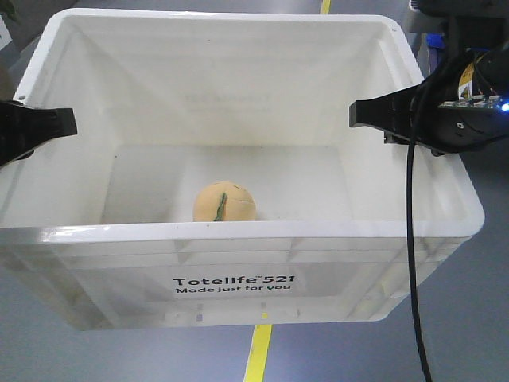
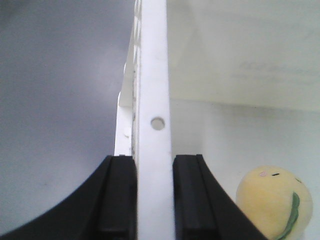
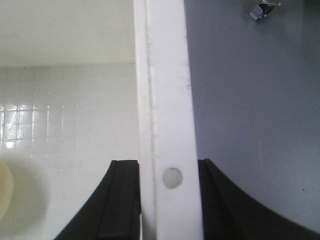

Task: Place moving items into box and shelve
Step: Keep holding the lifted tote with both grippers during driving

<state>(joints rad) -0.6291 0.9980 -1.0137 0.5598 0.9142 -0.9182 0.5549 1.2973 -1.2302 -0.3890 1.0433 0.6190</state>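
The white box (image 1: pixel 238 232), printed "Totelife 521", hangs above the floor between my two grippers. On the box's left rim (image 2: pixel 154 75) my left gripper (image 2: pixel 154 160) is shut, one finger outside the wall and one inside. The right rim (image 3: pixel 165 75) is clamped the same way by my right gripper (image 3: pixel 169 162). In the front view the left gripper (image 1: pixel 70 119) and right gripper (image 1: pixel 355 114) reach in from either side. One moving item, a pale orange-yellow plush toy (image 1: pixel 225 202) with a green stripe, lies on the box floor near the front wall, also visible as the toy (image 2: pixel 272 202).
Grey floor lies under and around the box, with a yellow floor line (image 1: pixel 258 354) running beneath it. A black cable (image 1: pixel 412 263) hangs down from the right arm beside the box's right corner. Something blue (image 1: pixel 436 40) sits at the far right.
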